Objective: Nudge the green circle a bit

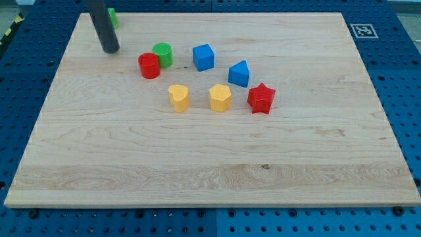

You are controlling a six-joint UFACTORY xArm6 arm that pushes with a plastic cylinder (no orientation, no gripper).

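Observation:
The green circle [163,54] is a short green cylinder in the upper left of the wooden board [210,158]. It touches the red cylinder [149,66] at its lower left. My tip [110,49] is the lower end of the dark rod, to the left of the green circle with a clear gap between them. Another green block [112,17] sits near the board's top edge, partly hidden behind the rod.
A blue cube [204,57] and a blue wedge-like block [239,73] lie right of the green circle. Below them stand a yellow block [178,97], a yellow hexagon [220,97] and a red star [261,99]. A marker tag [362,30] sits at the board's top right.

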